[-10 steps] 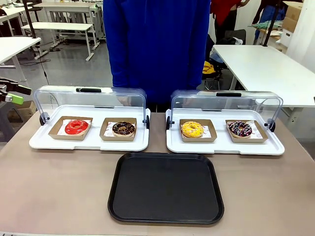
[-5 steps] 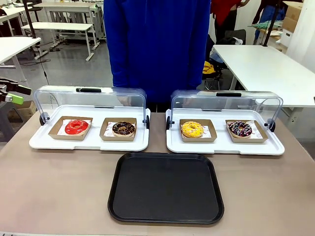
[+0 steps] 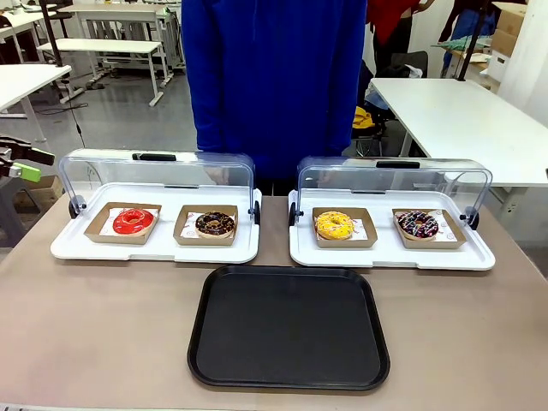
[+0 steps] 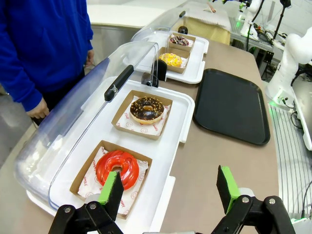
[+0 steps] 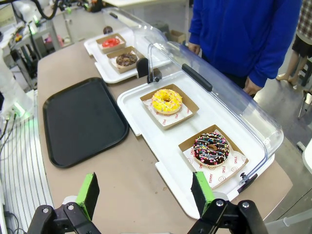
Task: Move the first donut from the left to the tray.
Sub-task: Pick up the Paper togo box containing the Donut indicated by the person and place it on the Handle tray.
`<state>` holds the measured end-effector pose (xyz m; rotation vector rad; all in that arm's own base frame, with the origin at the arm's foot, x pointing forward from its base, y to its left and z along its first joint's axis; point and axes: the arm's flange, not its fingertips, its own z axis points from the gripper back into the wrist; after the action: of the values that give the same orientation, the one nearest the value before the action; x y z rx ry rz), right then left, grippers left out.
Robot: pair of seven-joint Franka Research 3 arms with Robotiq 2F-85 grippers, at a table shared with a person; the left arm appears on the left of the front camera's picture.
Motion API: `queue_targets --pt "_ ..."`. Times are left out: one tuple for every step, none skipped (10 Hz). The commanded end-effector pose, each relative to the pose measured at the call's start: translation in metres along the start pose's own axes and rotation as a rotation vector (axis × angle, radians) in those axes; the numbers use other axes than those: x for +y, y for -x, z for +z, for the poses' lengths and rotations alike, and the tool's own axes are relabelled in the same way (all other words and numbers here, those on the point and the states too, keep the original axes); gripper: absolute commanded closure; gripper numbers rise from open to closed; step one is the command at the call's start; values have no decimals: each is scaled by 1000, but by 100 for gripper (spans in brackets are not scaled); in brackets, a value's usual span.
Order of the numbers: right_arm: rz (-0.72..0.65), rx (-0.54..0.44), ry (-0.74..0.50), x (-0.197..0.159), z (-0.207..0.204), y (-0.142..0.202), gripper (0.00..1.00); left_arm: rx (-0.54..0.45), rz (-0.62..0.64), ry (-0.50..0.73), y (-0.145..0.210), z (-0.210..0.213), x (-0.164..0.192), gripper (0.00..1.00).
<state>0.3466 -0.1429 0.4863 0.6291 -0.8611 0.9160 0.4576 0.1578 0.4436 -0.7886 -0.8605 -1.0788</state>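
Red-iced donut (image 4: pixel 117 168) sits in its cardboard dish (image 4: pixel 84 170) beneath the propped-up clear lid (image 4: pixel 73 131), exposed for the left gripper (image 4: pixel 169 189), whose jaws stand wide apart.

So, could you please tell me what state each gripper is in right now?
Left gripper: open, holding nothing.
Right gripper: open, holding nothing.

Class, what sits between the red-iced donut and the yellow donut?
Front view: the chocolate donut, then a strip of bare table between the two white trays.
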Motion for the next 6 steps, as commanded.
queue_targets --pt "24 -30 3 -4 0 -3 0 -12 -4 3 0 0 -2 0" --pt "24 -30 3 -4 0 -3 0 -12 -4 3 0 0 -2 0" --pt "24 -30 3 -4 0 -3 0 -12 -4 3 0 0 -2 0" --pt "24 -30 3 -4 0 -3 0 -12 -4 3 0 0 -2 0" --pt "24 -30 3 -4 0 -3 0 -12 -4 3 0 0 -2 0" --pt "24 -30 3 -4 0 -3 0 -12 -4 3 0 0 -2 0"
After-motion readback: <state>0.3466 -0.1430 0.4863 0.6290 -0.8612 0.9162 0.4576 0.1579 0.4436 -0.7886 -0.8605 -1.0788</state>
